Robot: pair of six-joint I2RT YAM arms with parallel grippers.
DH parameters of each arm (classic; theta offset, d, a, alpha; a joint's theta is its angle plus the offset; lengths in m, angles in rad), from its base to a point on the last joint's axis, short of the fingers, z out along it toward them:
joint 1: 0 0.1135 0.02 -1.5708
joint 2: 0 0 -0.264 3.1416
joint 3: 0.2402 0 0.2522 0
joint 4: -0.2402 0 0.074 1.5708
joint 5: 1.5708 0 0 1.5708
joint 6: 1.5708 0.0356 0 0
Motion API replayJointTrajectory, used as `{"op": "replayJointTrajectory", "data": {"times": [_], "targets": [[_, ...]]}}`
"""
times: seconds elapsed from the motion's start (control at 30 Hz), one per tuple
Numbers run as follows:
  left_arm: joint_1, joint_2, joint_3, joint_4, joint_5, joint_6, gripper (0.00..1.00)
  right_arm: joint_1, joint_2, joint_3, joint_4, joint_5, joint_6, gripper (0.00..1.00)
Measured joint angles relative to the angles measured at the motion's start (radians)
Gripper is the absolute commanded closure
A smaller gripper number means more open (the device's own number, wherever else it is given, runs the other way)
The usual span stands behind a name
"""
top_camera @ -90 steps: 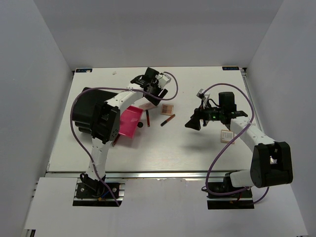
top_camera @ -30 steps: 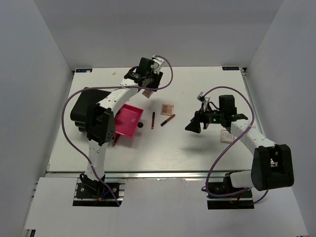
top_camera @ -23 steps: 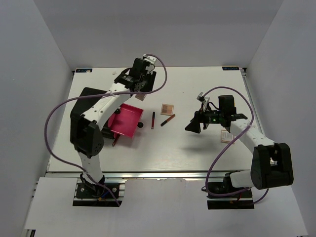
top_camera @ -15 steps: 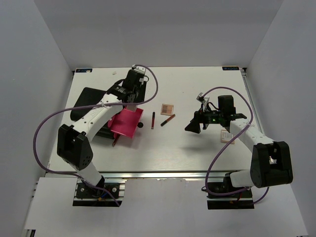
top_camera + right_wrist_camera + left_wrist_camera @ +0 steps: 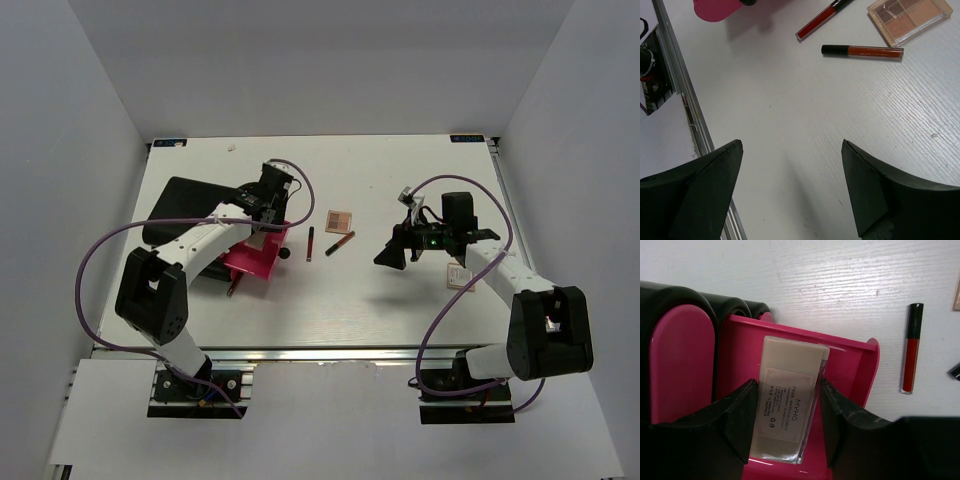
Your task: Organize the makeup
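My left gripper point(image 5: 262, 226) is shut on a flat beige palette point(image 5: 789, 396), held label side up over the open pink drawer point(image 5: 850, 365); the top view also shows the palette point(image 5: 258, 241). A tan palette point(image 5: 339, 218) and two red-and-black sticks point(image 5: 310, 243) point(image 5: 340, 243) lie mid-table. Another palette point(image 5: 458, 275) lies by the right arm. My right gripper point(image 5: 392, 250) is open and empty above bare table. Its wrist view shows the gripper point(image 5: 792, 145), the tan palette point(image 5: 908, 12) and both sticks point(image 5: 862, 51) point(image 5: 822, 17).
The big black box point(image 5: 175, 205) stands at the left with its pink drawer point(image 5: 255, 258) pulled out to the right. Other pink drawer fronts point(image 5: 682, 365) show in the left wrist view. A thin stick point(image 5: 232, 288) lies in front of the drawer.
My left arm has swung from the back of the table down over the pink drawer, carrying the beige palette. The right arm has barely moved.
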Motion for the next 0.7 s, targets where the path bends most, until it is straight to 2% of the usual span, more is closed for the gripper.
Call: {"op": "replayJointTrajectory", "data": {"times": [0.1,0.2,0.43,0.53,0.6,0.7], "targets": [[0.0,0.0,0.0,0.014,-0.001,-0.006,0.42,0.0,0.002,0.006,-0.002,0.005,0.0,0.14],[0.0,0.0,0.0,0.027,-0.003,-0.008,0.32,0.006,0.022,0.039,-0.003,0.033,-0.005,0.15],[0.0,0.0,0.001,0.032,-0.001,-0.013,0.22,0.05,0.101,0.125,-0.009,0.175,-0.002,0.15],[0.0,0.0,0.003,0.029,0.005,-0.017,0.24,0.075,0.136,0.153,-0.01,0.233,0.017,0.13],[0.0,0.0,0.011,0.027,0.014,-0.023,0.3,0.093,0.157,0.173,-0.013,0.275,0.035,0.13],[0.001,0.0,0.042,0.026,0.031,-0.031,0.59,0.126,0.203,0.224,-0.016,0.353,0.074,0.11]]}}
